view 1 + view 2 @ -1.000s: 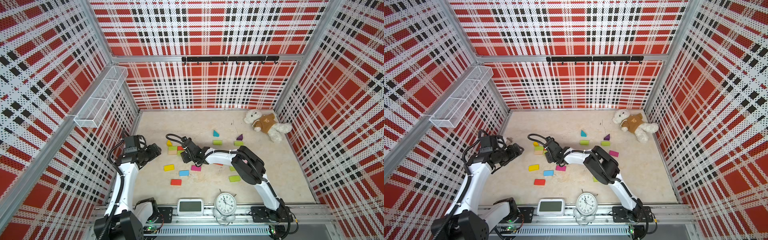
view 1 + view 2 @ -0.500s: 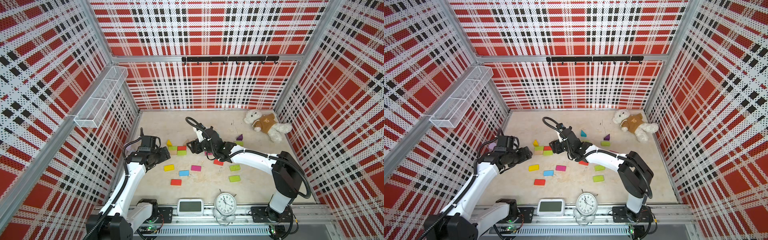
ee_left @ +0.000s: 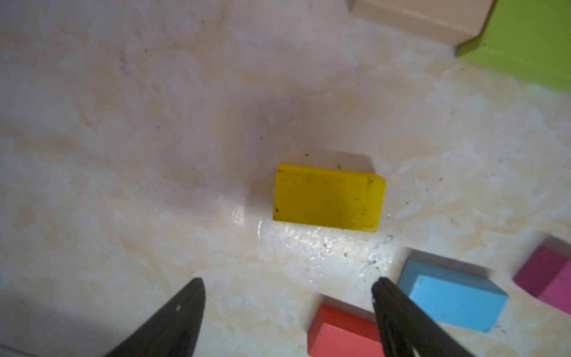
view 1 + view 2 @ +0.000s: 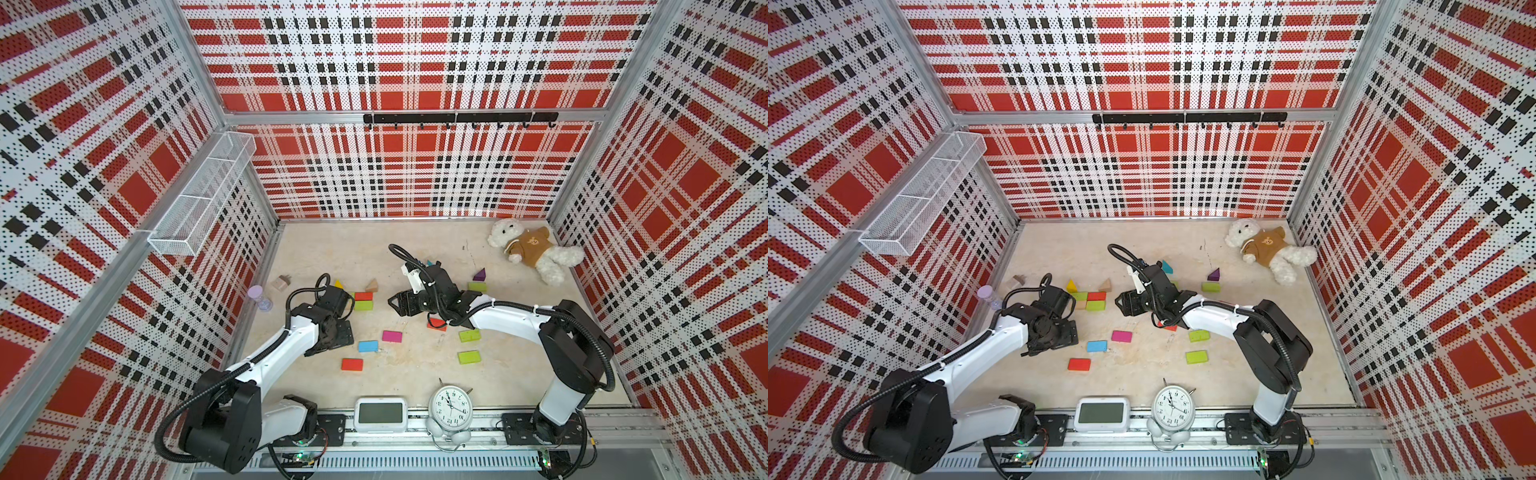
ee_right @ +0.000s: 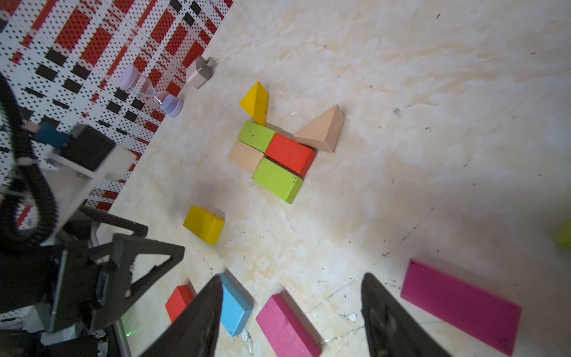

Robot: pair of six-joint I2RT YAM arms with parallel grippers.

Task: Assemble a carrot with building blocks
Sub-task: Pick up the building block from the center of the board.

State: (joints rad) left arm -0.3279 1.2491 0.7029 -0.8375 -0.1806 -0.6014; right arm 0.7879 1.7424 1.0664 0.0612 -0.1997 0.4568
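We log right gripper (image 5: 292, 278) drawn back from brick cluster (image 5: 275, 154) lying left of centre, jaws released, empty | left gripper (image 3: 287, 284) now over yellow brick (image 3: 329, 197), jaws spread, empty | carrot judged part-built.

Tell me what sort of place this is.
Probably a robot lab test cell: perforated plaid panels wall it in, left arm and right arm mount on an aluminium rail, teddy bear as prop.

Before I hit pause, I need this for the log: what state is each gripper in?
Left gripper: open, empty, near the yellow rectangular block.
Right gripper: open, empty.
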